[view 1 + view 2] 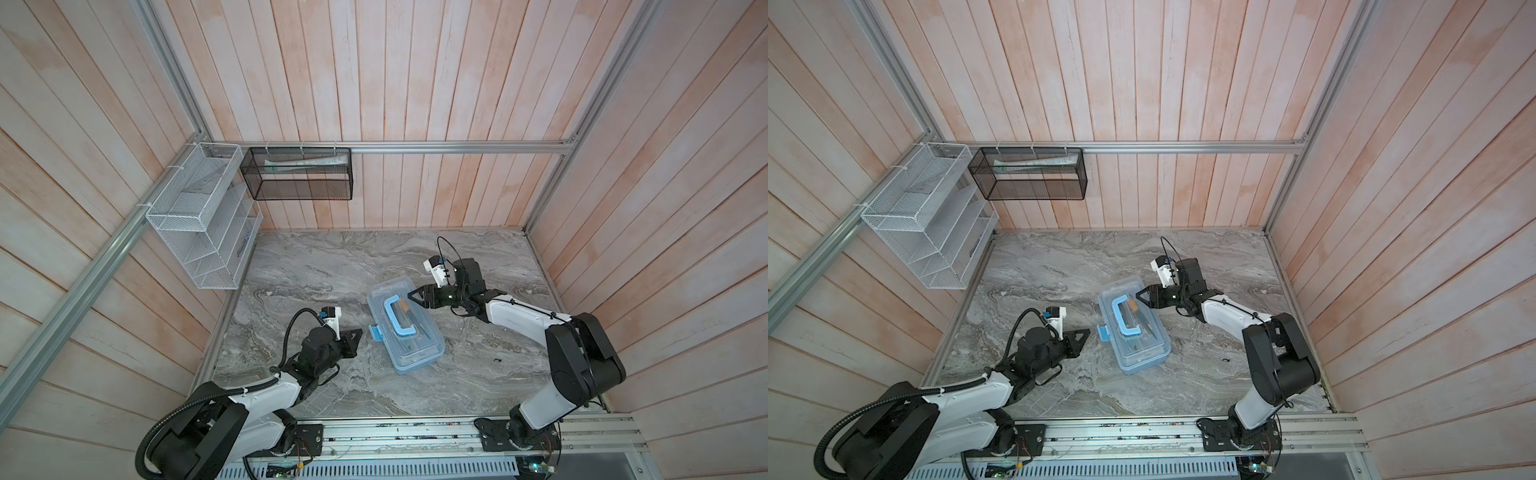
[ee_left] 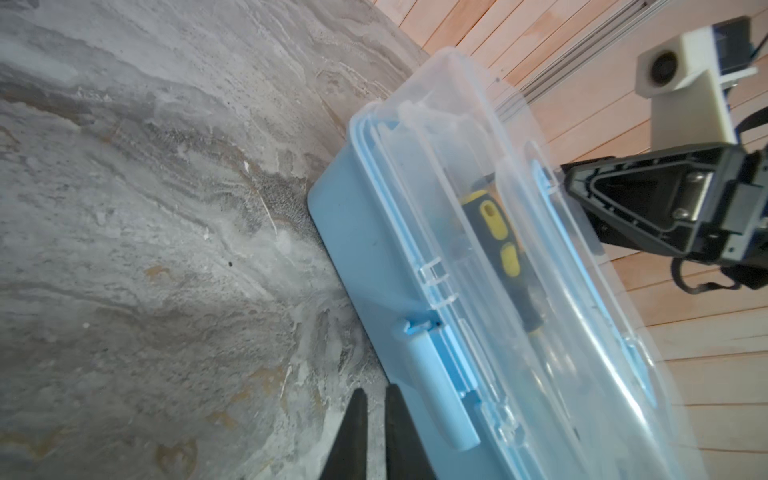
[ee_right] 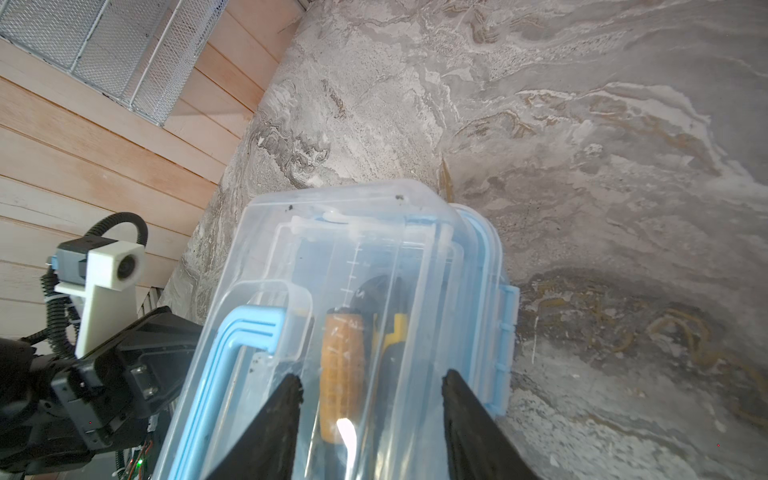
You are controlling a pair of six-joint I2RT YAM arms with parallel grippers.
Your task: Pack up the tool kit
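The tool kit [image 1: 419,353] [image 1: 1142,353] lies at an angle mid-table, its clear lid down and its blue handle [image 1: 399,318] flat on top. Through the lid show an orange-handled tool [image 3: 343,374] and a black and yellow screwdriver [image 2: 503,241]. A blue latch [image 1: 375,333] [image 2: 440,386] sticks out from the box's left side. My left gripper [image 1: 359,331] [image 2: 376,392] hovers just left of that latch, its jaws almost together with nothing between them. My right gripper [image 1: 409,296] [image 3: 372,380] stands open over the lid's far right end, its jaws either side of the orange handle underneath.
A white wire mesh rack [image 1: 203,220] and a black mesh basket [image 1: 299,174] hang on the wall rails at the back left. A small black scrap [image 1: 496,359] lies on the marble right of the box. Wooden walls close in three sides.
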